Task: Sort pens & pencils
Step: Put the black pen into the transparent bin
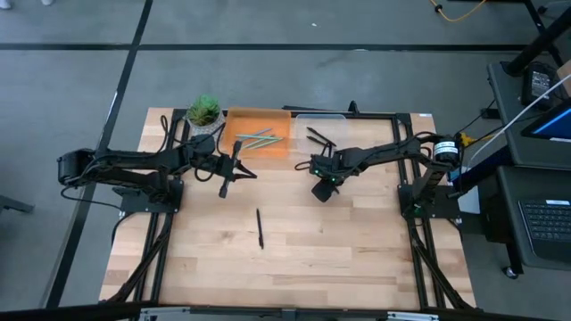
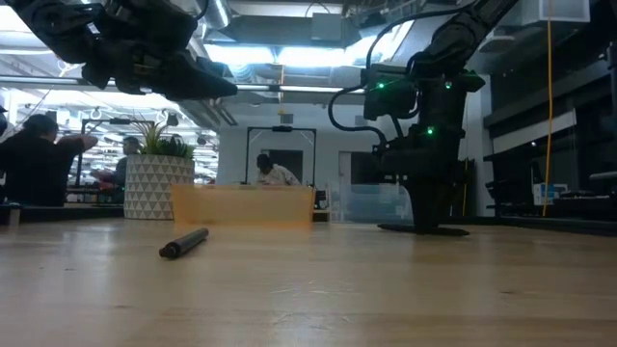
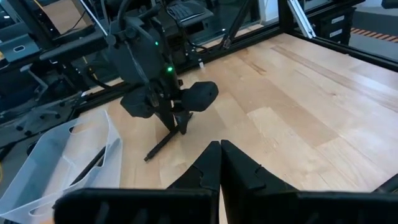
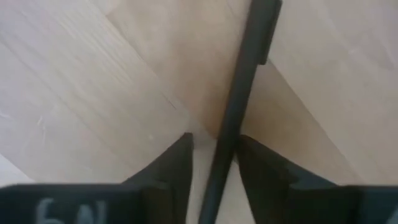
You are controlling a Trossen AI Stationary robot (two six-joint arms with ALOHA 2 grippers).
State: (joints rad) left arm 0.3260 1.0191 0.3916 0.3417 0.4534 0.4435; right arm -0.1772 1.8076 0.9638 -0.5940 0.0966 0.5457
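Straddling a black pen (image 4: 239,112), the right tool (image 4: 214,163) is down at the wood surface (image 1: 357,241) w/ one finger on each side of the shaft — jaws apart, closing not finished, so no grip I'd call made yet. What the coming move turns on: the pen's long axis runs straight ahead btwn the two fingers, crossing the line they close along, so the squeeze should meet it across its thin width; judged from that, alignment looks OK. The right wrist view shows this fit. The left wrist view shows the same pen (image 3: 163,143) lying flat under the right tool (image 3: 177,124), beside a clear bin (image 3: 56,162) w/ a dark stick in it. From the high view the pen is hidden under the right tool (image 1: 322,190), but a 2nd black pen (image 1: 260,228) shows mid-surface, lying roughly front-to-back, nearer the left arm. The left tool (image 3: 221,167) hangs closed & empty — near the orange tray (image 1: 259,120) w/ blue-grey pencils (image 1: 257,139).
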